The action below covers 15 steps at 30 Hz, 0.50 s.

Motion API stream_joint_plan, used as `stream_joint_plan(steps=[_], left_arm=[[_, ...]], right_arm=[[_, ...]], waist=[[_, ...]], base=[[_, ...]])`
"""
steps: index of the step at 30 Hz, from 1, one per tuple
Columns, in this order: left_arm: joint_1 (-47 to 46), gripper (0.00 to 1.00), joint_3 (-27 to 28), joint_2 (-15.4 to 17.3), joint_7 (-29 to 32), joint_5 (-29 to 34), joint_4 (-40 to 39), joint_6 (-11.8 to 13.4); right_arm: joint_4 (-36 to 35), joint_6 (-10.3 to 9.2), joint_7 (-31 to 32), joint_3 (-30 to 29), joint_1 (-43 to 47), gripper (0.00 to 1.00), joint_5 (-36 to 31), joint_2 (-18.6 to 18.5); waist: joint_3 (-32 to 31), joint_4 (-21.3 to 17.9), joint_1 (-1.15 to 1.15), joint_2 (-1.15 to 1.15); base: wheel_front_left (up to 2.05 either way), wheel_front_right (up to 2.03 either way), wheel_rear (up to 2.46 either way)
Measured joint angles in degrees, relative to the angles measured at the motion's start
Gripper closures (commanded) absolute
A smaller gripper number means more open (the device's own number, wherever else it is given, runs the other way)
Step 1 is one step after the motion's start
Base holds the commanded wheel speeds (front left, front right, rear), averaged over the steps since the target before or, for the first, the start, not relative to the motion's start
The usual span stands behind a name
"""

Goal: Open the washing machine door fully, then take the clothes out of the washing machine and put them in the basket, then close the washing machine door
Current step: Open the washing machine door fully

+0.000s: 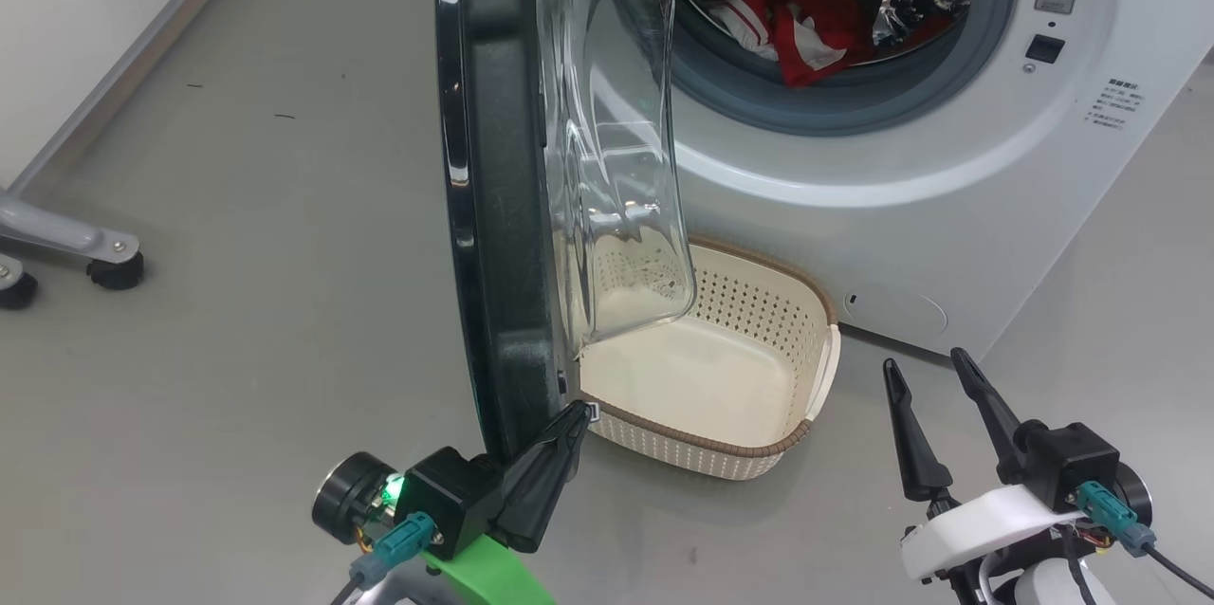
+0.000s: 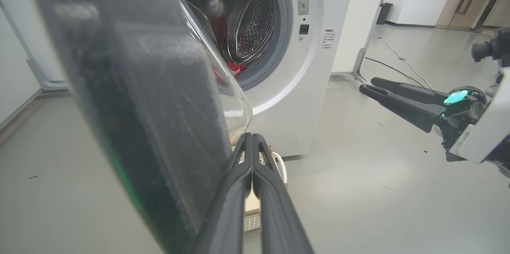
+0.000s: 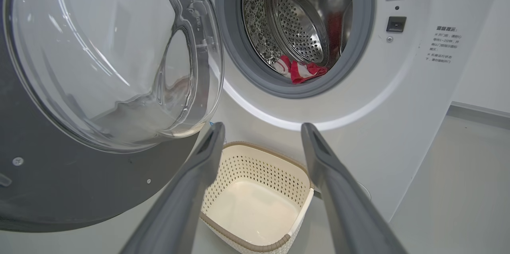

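The washing machine (image 1: 854, 169) is the largest thing in view, white, with its round mouth uncovered: a grey seal rings the steel drum. Its door (image 1: 493, 207) stands swung out from the machine's left side, roughly square to the front, so the head view sees the black rim edge-on. The door's clear bowl bulges toward the machine's mouth side. In that view the bowl hangs over the left part of the basket (image 1: 823, 368), which sits on the floor just in front of the machine, below the mouth. The basket has only its bare cream bottom showing.

Well off to the machine's left a grey frame leg on castors (image 1: 66, 245) stands on the floor. To the machine's right, thin cables (image 2: 398, 59) trail across the floor.

The clothes (image 1: 806, 27), red with white parts, lie inside the drum at its bottom, just behind the seal.

The left gripper (image 1: 574, 415) is at the door's lower edge, on the side facing the basket. Its fingers are pressed flat together with nothing between them, and whether the tip touches the rim I cannot tell. The right gripper (image 1: 923, 360) hovers in front of the machine's lower right corner, beside the basket. Its fingers are spread wide and empty, pointing at the mouth.
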Motion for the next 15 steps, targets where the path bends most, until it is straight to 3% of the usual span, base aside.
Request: stream_joint_plan(steps=[8,15], left_arm=[[0.0,1.00,0.8,-0.5,0.0,-0.5,0.6,0.7],[0.1,1.00,2.8,-1.1,-0.5,-0.8,1.6,2.7]], right_arm=[[0.2,0.42,0.0,0.0,-0.4,0.00,-0.2,0.1],[0.5,0.43,0.0,-0.2,-0.5,0.00,-0.5,0.2]], waist=[[0.3,0.2,0.00,0.00],[0.3,0.6,0.00,0.00]], base=[[0.00,0.00,0.00],[0.00,0.00,0.00]])
